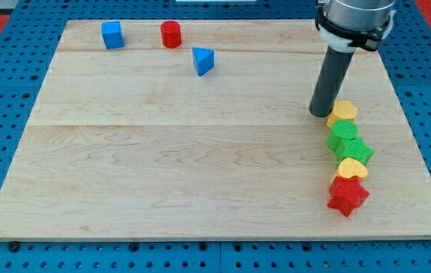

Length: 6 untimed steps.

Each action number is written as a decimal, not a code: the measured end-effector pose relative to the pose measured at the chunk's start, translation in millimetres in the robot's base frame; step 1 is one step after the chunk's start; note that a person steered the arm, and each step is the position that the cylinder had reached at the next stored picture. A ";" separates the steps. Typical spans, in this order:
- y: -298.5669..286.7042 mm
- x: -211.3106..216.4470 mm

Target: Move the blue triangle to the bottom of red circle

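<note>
Sitting far on the board, blue triangle point(204, 61) lay just right of and slightly nearer than red circle point(170, 34), not touching; not yet directly below it, so prob. needed a short nudge left. Blue cube point(112, 35) stood left of the circle. Well apart at right, my tip point(320, 113) rested beside a yellow block point(343, 112) heading a row w/ two green blocks point(348, 140), another yellow point(351, 168) and red star point(348, 196). No fingers on rig, nothing held. No containers seen.
</note>
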<state>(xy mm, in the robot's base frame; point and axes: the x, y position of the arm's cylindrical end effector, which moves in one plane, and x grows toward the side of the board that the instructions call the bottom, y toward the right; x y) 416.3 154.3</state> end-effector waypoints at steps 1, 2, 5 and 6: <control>-40.1 -55.7; -87.3 -109.7; -250.8 -117.2; -289.3 -128.0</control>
